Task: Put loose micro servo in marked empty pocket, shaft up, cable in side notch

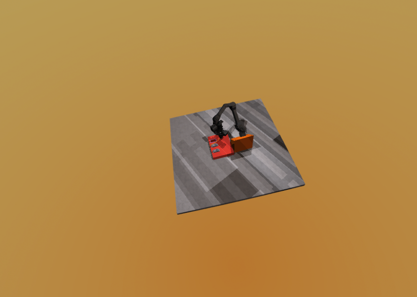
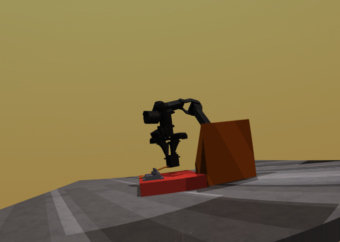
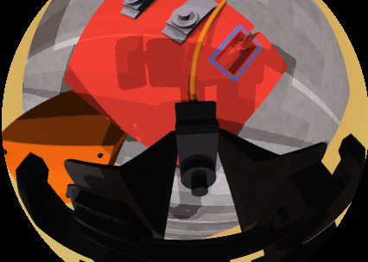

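Bare test platform: grey streaked slab (image 1: 209, 182) (plain ochre backdrop all round)

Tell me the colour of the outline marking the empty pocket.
Blue, around the pocket on the red deck; clearest in the wrist view.

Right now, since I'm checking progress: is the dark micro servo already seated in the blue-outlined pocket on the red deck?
No: the blue-outlined pocket lies empty, while the gripper holds the dark micro servo above the red deck.
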`<state>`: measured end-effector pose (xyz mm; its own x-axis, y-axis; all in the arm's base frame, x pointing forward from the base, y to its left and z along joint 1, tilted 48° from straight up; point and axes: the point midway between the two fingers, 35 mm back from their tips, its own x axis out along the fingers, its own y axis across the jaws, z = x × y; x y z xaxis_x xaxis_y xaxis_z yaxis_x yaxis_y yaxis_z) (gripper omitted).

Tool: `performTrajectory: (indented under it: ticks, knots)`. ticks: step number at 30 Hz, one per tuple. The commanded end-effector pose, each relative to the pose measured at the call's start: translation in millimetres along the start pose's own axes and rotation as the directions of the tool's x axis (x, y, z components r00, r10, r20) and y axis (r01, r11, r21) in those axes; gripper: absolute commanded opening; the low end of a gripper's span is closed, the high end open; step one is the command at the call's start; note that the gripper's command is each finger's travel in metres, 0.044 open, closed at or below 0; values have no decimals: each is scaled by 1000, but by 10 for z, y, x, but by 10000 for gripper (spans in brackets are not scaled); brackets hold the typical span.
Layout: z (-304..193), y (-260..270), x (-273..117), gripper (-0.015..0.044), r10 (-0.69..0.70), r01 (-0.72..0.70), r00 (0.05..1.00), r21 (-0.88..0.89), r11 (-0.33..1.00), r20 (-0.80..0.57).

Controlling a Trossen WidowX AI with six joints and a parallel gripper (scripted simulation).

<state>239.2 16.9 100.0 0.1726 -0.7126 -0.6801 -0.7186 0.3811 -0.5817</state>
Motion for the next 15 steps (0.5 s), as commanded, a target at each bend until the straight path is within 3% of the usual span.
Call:
performTrajectory:
  ticks: [1, 15]
  knots:
    - [-1, -6, -7, 0, -4, 4, 1000, 130, 991, 1]
    - [-1, -6, -7, 0, -4, 3, 1000, 577, 817, 1]
